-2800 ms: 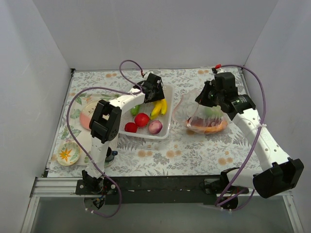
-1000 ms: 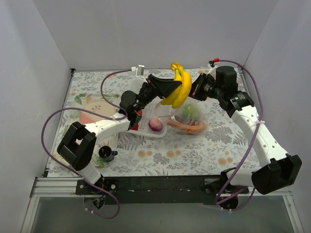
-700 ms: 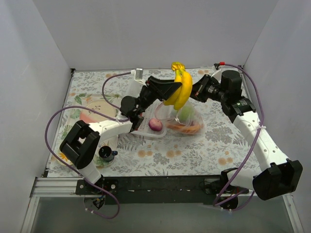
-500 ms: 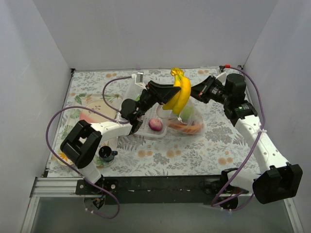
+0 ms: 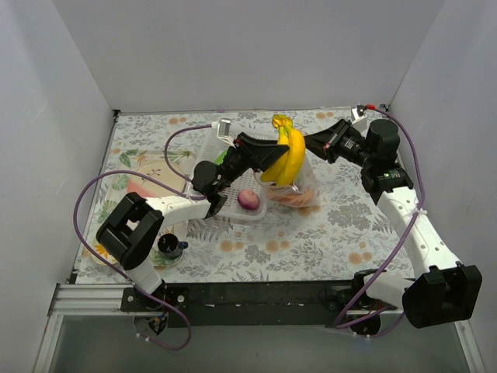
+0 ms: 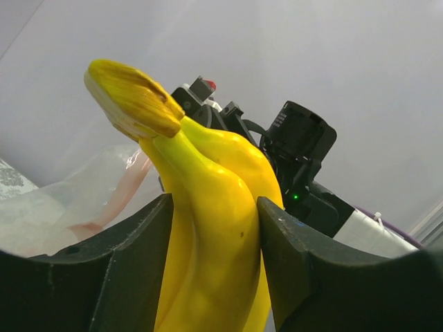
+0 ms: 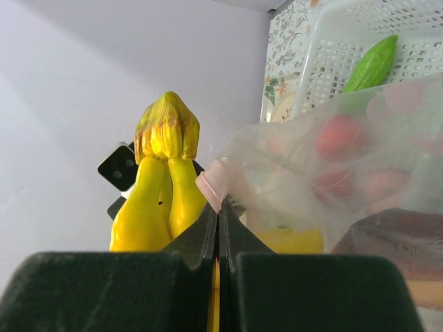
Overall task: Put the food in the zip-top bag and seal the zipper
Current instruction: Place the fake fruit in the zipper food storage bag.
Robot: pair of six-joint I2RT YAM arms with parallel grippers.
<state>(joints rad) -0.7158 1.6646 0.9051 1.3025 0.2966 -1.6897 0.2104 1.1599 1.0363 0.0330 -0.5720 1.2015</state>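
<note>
Left gripper (image 6: 214, 207) clamped on yellow banana bunch (image 5: 289, 154), beside zip-top bag (image 5: 304, 189), right gripper (image 7: 219, 211) pinching pink zipper (image 7: 210, 184).

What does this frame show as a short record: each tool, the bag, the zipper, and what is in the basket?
left tool: shut on the banana bunch, stem up, close to the bag's mouth
right tool: shut on the bag's pink edge, holding it up
zip-top bag: red and orange food shows through it
zipper: pinched at the right tool; the mouth looks unsealed
white basket: holds the purple onion and green cucumber
</note>
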